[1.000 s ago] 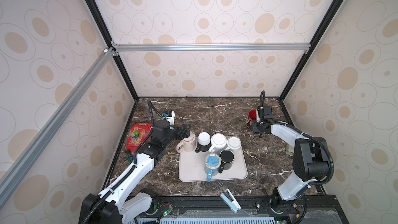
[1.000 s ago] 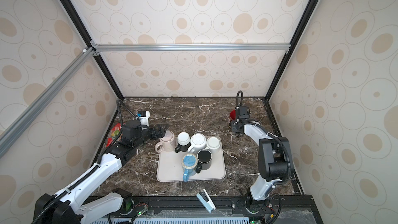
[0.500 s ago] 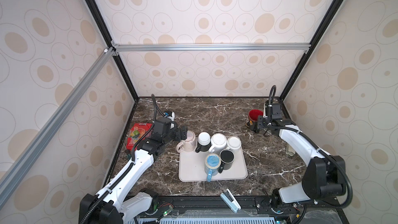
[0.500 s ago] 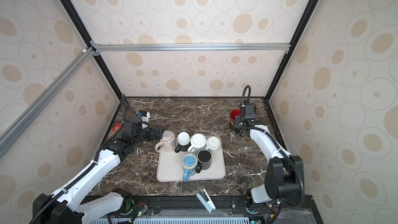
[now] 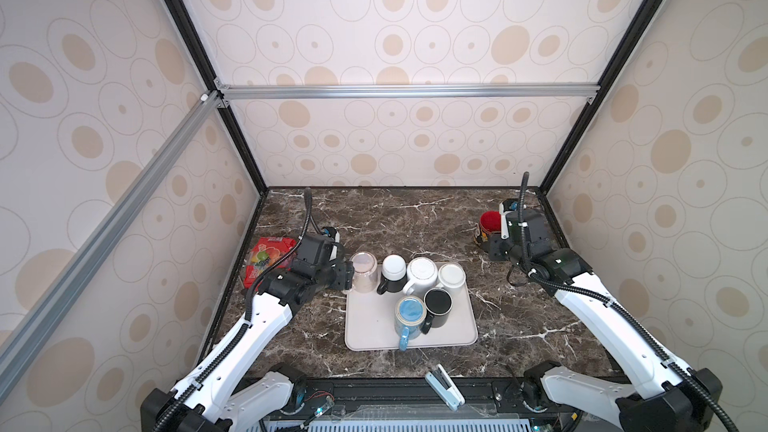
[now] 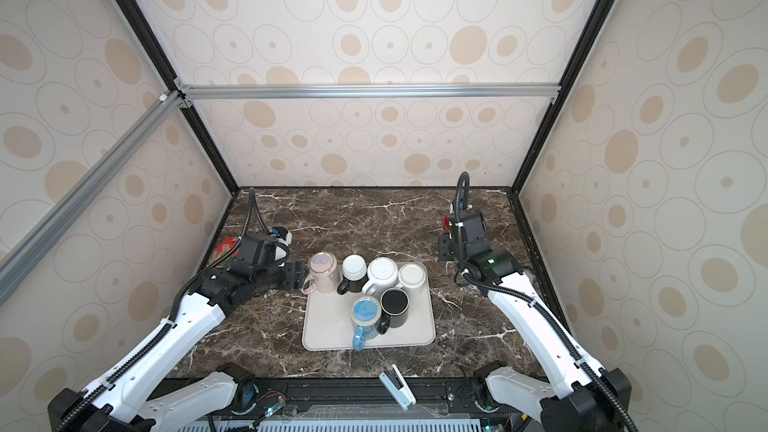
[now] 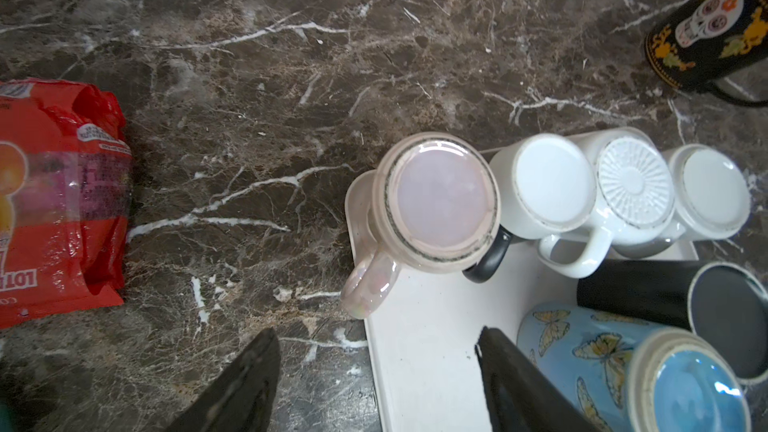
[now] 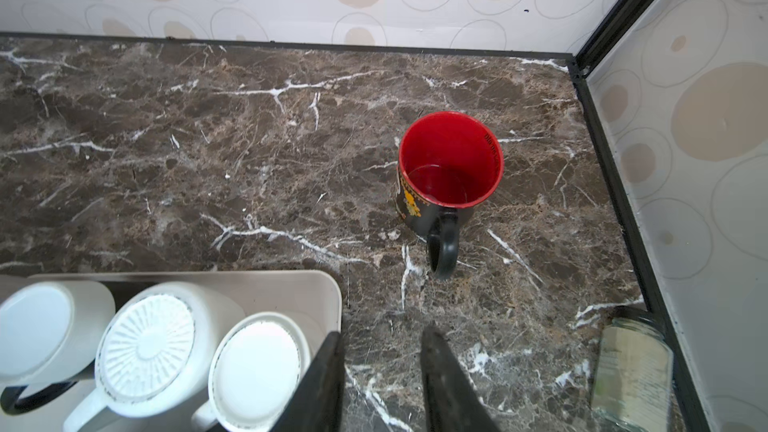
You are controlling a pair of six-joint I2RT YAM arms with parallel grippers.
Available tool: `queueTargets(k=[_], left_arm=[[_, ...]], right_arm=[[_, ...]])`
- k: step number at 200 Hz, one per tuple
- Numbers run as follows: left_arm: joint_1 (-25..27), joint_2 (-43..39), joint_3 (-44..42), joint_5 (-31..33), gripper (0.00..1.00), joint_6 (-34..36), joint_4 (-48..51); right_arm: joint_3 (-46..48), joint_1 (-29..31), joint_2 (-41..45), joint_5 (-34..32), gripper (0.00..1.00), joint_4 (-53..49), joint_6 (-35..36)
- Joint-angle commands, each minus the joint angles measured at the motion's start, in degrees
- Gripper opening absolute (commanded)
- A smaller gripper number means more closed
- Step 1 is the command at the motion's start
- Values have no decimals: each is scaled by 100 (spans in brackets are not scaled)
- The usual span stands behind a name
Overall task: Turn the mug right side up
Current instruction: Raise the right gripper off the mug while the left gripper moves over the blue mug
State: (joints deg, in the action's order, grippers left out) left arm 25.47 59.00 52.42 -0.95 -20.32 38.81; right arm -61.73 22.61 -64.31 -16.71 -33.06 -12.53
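Since the earlier frames, the right arm has been drawn back from the glossy black mug with its red interior, now left upright near the back right corner. At the left, the left gripper is held parted, gripping nothing, just short of the pearly pink mug, which stands inverted at the beige tray corner. The right gripper is seen narrowly parted and empty. Dark veined marble is enclosed by spotted walls.
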Motion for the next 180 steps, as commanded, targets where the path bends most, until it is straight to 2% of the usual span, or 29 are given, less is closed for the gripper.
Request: queueTargets(k=[1, 20, 49, 86, 143, 180], left_arm=[[470, 15, 423, 83, 76, -258, 452], [1178, -114, 312, 175, 83, -637, 206], [2189, -126, -10, 220, 88, -1288, -343], [3360, 96, -96, 783, 95, -1669, -423], [4306, 674, -143, 1035, 95, -2061, -271], [4408, 1043, -310, 1079, 92, -2104, -259]], right_arm=[[-220, 183, 155, -248, 33, -481, -79], [-201, 274, 235, -239, 33, -529, -175], [-85, 382, 316, -184, 33, -466, -224], [-31, 403, 323, -125, 33, -496, -236], [254, 474, 596, -71, 32, -495, -283], [505, 490, 648, 70, 30, -447, -364]])
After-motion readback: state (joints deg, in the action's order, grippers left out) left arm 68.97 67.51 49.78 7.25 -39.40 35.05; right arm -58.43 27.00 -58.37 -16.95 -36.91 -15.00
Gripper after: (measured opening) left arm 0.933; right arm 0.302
